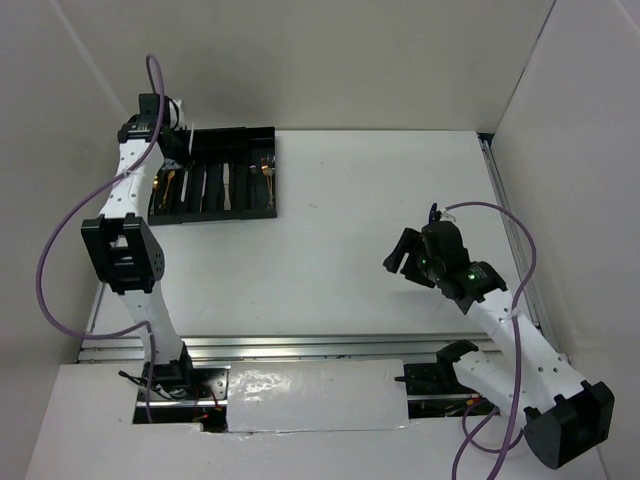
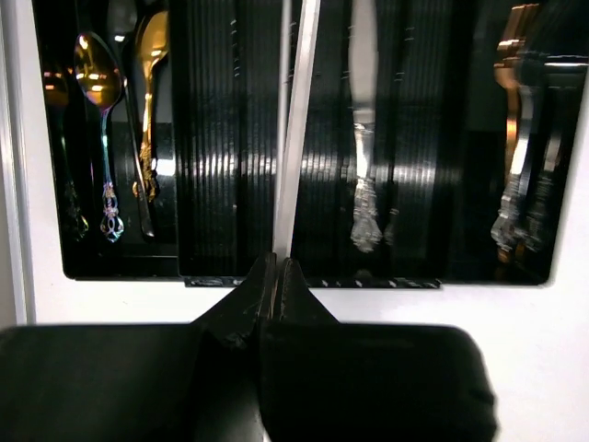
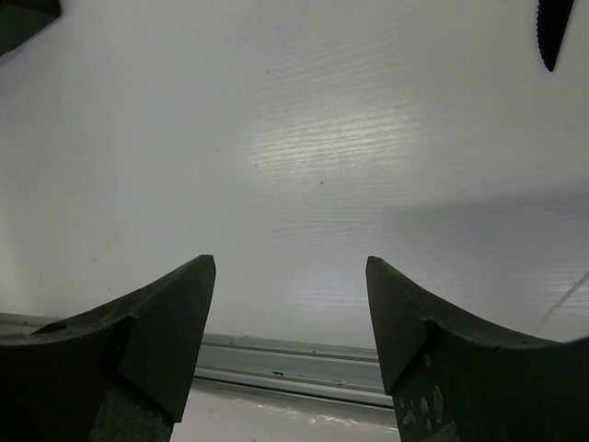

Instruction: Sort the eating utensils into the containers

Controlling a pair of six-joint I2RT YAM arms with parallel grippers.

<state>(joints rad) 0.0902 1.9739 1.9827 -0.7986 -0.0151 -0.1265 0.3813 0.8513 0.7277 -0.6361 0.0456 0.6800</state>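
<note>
The black cutlery tray (image 1: 214, 214) lies at the table's far left. My left gripper (image 1: 180, 143) hangs over its left part, shut on a thin pale stick (image 2: 293, 138). In the left wrist view the gripper (image 2: 276, 267) sits at the tray's near edge (image 2: 221, 184) and the stick runs forward over a middle slot. Iridescent and gold spoons (image 2: 101, 83) lie in the left slot, a silver knife (image 2: 363, 138) right of centre, and copper and silver forks (image 2: 513, 120) at the right. My right gripper (image 1: 402, 258) is open and empty above bare table (image 3: 291, 262).
White walls enclose the table on the left, back and right. A metal rail (image 3: 294, 354) runs along the near edge below my right gripper. A purple cable (image 1: 60, 240) loops beside the left arm. A dark serrated tip (image 3: 550, 32) shows at the right wrist view's top right.
</note>
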